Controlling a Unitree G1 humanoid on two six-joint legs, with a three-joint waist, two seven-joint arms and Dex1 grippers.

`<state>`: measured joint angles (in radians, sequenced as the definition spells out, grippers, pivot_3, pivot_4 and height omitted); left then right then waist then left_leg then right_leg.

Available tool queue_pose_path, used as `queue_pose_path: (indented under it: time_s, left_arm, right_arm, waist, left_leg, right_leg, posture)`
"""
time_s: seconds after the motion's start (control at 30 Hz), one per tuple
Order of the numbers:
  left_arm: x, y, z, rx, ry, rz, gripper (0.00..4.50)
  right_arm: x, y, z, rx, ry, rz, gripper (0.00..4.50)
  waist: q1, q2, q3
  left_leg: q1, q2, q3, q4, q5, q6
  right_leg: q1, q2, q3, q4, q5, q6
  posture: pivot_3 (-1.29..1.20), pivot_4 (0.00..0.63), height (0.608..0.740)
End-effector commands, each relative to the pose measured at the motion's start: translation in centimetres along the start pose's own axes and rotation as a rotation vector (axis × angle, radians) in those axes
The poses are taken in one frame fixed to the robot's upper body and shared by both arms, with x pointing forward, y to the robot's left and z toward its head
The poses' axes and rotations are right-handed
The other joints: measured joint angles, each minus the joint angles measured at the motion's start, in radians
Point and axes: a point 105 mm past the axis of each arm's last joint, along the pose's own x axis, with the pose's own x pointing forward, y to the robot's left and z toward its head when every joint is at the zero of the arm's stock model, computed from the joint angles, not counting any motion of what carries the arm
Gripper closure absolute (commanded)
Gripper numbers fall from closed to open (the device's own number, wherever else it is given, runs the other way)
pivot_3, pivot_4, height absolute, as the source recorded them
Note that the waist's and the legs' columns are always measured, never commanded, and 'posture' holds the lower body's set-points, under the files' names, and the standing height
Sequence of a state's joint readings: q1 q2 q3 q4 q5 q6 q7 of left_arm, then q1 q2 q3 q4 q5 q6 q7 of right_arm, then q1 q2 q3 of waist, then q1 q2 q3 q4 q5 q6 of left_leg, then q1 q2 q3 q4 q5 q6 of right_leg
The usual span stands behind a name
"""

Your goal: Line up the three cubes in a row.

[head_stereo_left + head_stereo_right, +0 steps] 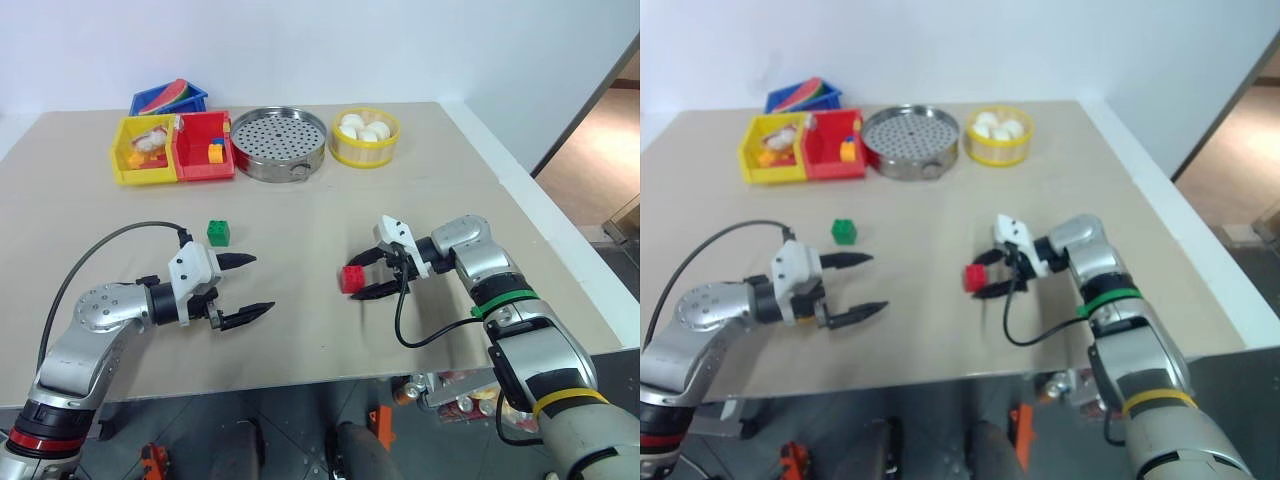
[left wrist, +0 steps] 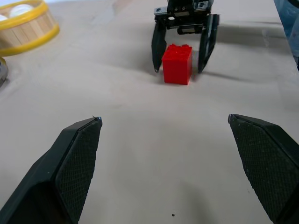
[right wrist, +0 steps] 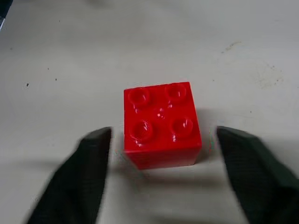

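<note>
One red cube (image 3: 161,123) sits on table btwn right gripper (image 1: 372,272) jaws, open w/ gaps; left gripper (image 1: 250,285) jaws wide.

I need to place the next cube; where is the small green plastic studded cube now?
In the left eye view, the small green plastic studded cube stands on the beige table, on the robot's left, just beyond the left gripper, apart from it.
</note>
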<state>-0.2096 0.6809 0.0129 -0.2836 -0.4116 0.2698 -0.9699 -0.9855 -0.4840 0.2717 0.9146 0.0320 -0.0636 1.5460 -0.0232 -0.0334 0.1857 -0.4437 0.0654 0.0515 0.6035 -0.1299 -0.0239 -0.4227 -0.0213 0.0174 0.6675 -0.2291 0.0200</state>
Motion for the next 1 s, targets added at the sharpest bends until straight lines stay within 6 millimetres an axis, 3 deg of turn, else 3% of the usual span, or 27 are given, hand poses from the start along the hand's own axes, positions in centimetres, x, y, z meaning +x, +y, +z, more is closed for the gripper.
queue_pose_path:
  time_s: [0.03,0.13,0.27,0.4,0.57,0.73,0.87,1.0]
  left_arm:
    - [-0.4,0.1,0.7,0.029,-0.002,-0.001,0.00]
    - [-1.0,0.7,1.2,0.008,-0.014,0.035,0.00]
    - [-2.8,5.8,2.0,-0.064,0.015,0.324,0.00]
    - [-2.9,8.5,2.7,-0.125,0.026,0.497,0.00]
    - [-1.4,9.9,2.7,-0.208,0.051,0.643,0.00]
    - [-0.4,10.7,1.2,-0.251,0.140,0.788,0.00]
    - [-0.5,11.3,-0.3,-0.331,0.193,0.914,0.00]
    - [-0.2,11.4,-1.2,-0.383,0.225,0.955,0.00]
  right_arm:
    - [-0.7,-0.1,1.4,-0.068,-0.031,0.009,0.03]
    - [-1.2,-0.1,2.7,-0.089,-0.076,0.005,0.03]
    - [-2.4,-0.5,7.3,-0.128,-0.246,-0.073,0.03]
    - [-2.9,-0.2,9.1,-0.168,-0.310,-0.127,0.03]
    - [-2.9,0.2,9.7,-0.206,-0.324,-0.160,0.03]
    - [-3.2,-0.1,9.6,-0.219,-0.318,-0.198,0.03]
    - [-3.8,-0.1,10.6,-0.182,-0.393,-0.191,0.03]
    - [-3.7,-0.1,10.6,-0.186,-0.393,-0.191,0.03]
  waist:
    - [0.000,0.000,0.000]
    - [0.000,0.000,0.000]
    - [0.001,0.000,0.000]
    - [0.002,0.000,0.000]
    - [0.003,-0.001,0.000]
    - [0.002,-0.001,0.000]
    - [0.001,-0.001,0.000]
    - [0.001,-0.001,0.000]
  left_leg:
    - [0.000,0.000,0.000,0.000,0.000,0.000]
    - [0.000,0.000,0.000,0.000,0.000,0.000]
    - [0.000,0.001,0.000,0.000,0.000,0.000]
    - [0.000,0.001,-0.001,0.000,0.000,0.000]
    - [-0.002,-0.001,-0.001,0.001,0.000,0.000]
    - [-0.002,-0.001,-0.002,0.001,0.000,0.000]
    - [-0.002,-0.001,-0.002,0.001,0.000,0.000]
    - [-0.002,-0.001,-0.002,0.001,0.000,0.000]
  right_leg:
    - [0.000,0.000,0.000,0.000,0.000,0.000]
    - [0.000,0.000,0.000,0.000,0.000,0.000]
    - [-0.001,0.000,0.000,0.000,0.000,0.000]
    - [0.000,0.001,-0.001,0.001,0.001,0.001]
    - [0.001,-0.001,-0.001,0.000,0.001,0.004]
    - [0.000,0.000,0.000,0.000,0.001,0.004]
    - [0.000,0.001,0.000,0.000,0.001,0.004]
    - [0.000,0.001,0.000,0.000,0.002,0.004]
  posture:
    - [0.00,0.150,0.740]
    - [0.00,0.150,0.740]
    - [0.00,0.150,0.740]
    - [0.00,0.150,0.740]
    - [0.00,0.150,0.740]
    - [0.00,0.150,0.740]
    - [0.00,0.150,0.740]
    - [0.00,0.150,0.740]
